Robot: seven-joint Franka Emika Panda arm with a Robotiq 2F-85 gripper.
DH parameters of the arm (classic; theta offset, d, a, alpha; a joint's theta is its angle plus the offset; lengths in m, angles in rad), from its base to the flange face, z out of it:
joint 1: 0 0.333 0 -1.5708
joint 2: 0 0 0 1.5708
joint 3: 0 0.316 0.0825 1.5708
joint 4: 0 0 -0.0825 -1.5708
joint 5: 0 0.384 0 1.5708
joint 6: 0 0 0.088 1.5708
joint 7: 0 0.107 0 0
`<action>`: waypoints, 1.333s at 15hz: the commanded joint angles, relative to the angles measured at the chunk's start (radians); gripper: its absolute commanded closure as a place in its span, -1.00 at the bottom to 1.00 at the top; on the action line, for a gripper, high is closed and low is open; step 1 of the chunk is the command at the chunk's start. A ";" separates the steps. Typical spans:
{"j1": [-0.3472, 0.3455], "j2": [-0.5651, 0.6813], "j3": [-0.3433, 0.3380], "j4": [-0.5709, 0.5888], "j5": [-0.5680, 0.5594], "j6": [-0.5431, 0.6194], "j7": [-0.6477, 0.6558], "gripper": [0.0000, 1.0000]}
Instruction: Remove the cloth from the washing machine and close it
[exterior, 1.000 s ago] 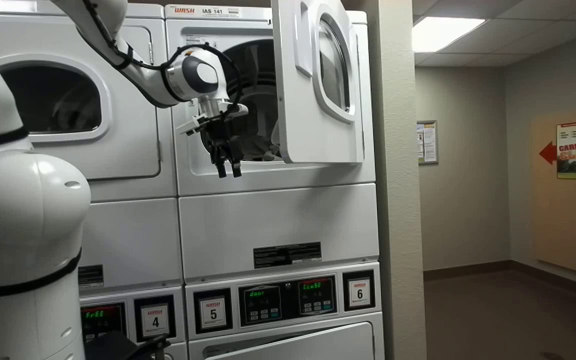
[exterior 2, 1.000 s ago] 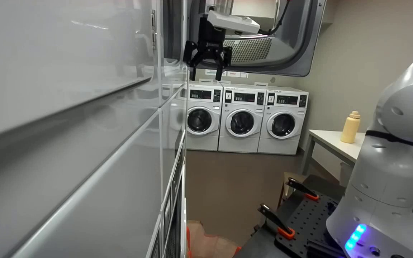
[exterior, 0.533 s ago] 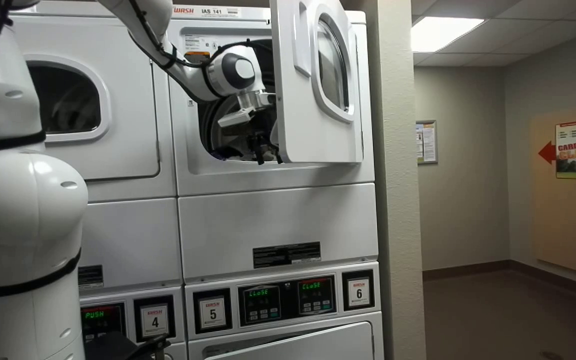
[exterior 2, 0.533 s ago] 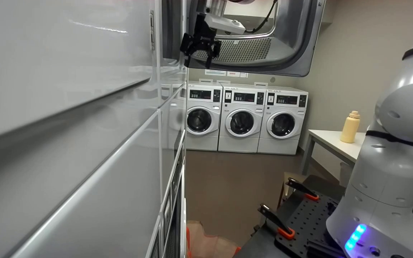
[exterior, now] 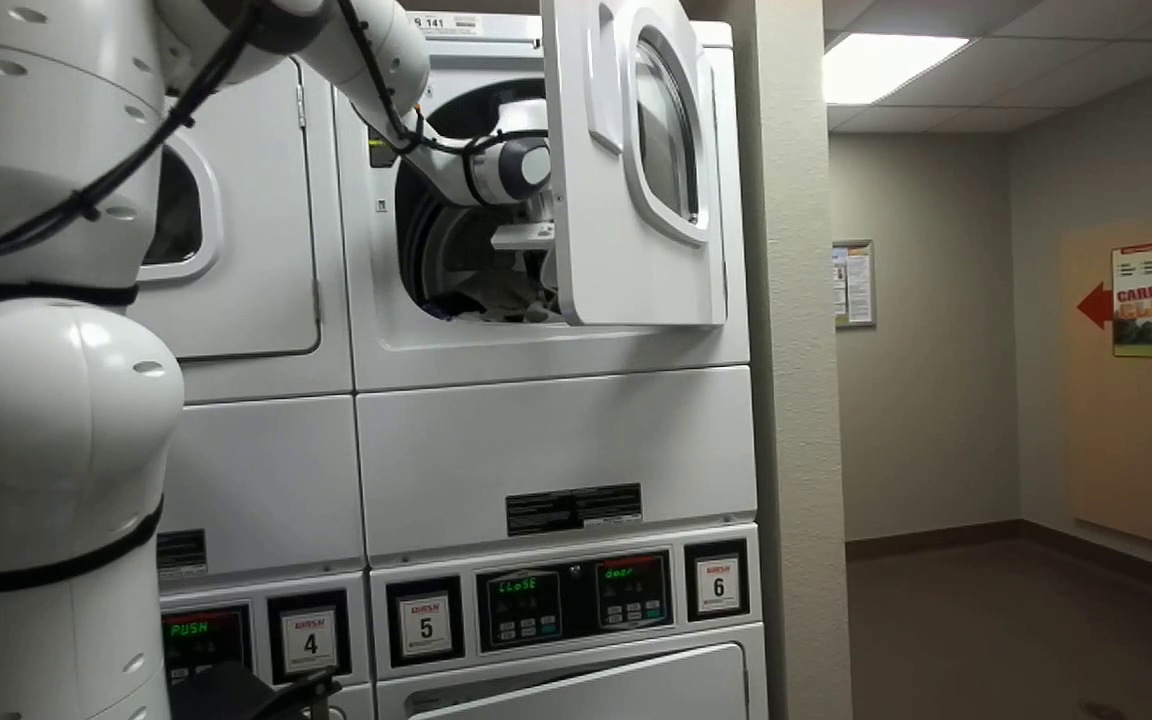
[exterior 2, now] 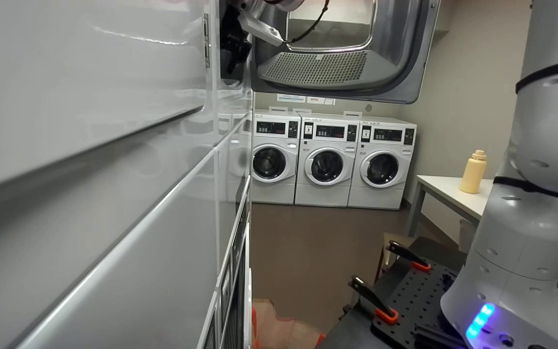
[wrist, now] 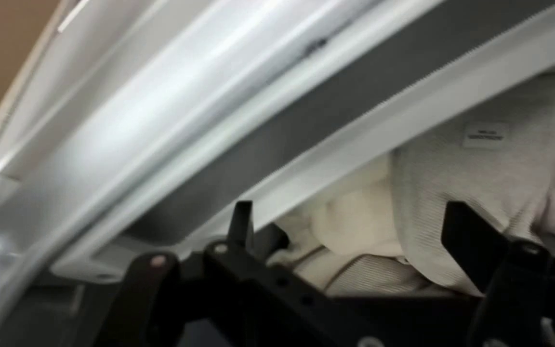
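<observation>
The machine (exterior: 556,430) has its upper door (exterior: 586,270) wide open. The door's inner side (exterior 2: 417,58) shows in an exterior view. Pale beige cloth (wrist: 364,221) lies in a heap in the drum in the wrist view, with a ribbed piece bearing a white label (wrist: 485,135). The cloth also shows low in the drum opening (exterior: 501,293) in an exterior view. My gripper (wrist: 350,217) is open, its fingers wide apart above the cloth, with nothing held. In an exterior view the gripper (exterior 2: 235,46) is at the opening; elsewhere the door hides its fingers.
The drum opening's light rim (wrist: 354,149) runs close beside the left finger. The open door stands close to the wrist (exterior: 526,235). A lower door (exterior: 626,690) is ajar. An orange-edged bag (exterior 2: 284,325) lies below the machine. A bottle (exterior 2: 473,172) stands on a table (exterior 2: 446,186).
The arm has swung toward the machine. My gripper has moved from outside, in front of the opening, into it, and behind the door in an exterior view. The gripper stays open.
</observation>
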 commanded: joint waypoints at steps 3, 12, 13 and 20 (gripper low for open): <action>0.024 0.153 0.062 0.145 0.127 0.054 -0.079 -1.00; 0.059 0.248 0.092 0.068 0.102 0.254 -0.035 -0.17; 0.058 0.252 0.093 0.070 0.101 0.267 -0.031 0.03; 0.067 0.244 0.063 0.074 0.070 0.245 0.028 1.00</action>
